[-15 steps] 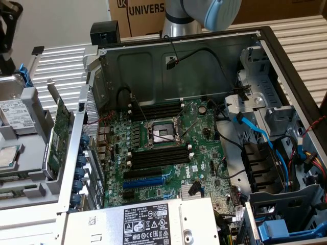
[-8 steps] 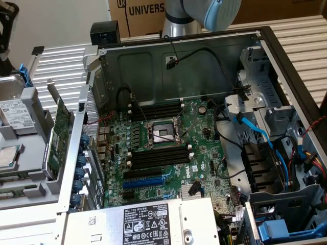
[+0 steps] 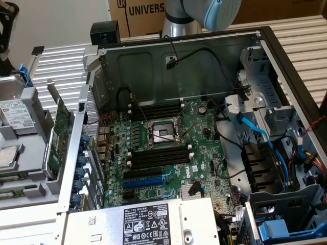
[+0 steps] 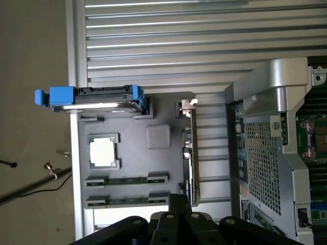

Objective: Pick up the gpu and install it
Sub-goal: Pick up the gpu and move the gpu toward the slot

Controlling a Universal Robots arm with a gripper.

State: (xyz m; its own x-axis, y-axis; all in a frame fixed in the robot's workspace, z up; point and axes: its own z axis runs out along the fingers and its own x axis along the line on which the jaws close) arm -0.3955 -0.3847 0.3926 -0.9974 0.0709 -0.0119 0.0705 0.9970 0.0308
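Gripper (image 4: 180,204) closed and empty, gpu (image 3: 60,133) standing in the parts tray (image 3: 36,133).
Card sits upright on edge along the grey tray's side nearest the open computer case (image 3: 143,66), just beside the case wall; closed fingers hover over the tray close to the card's edge.

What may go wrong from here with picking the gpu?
The gpu stands on edge close to the case; the jaws might strike that wall.
The jaws are shut; lowered so, they would press on the card's edge.
Loose cables by the motherboard may snag the card.
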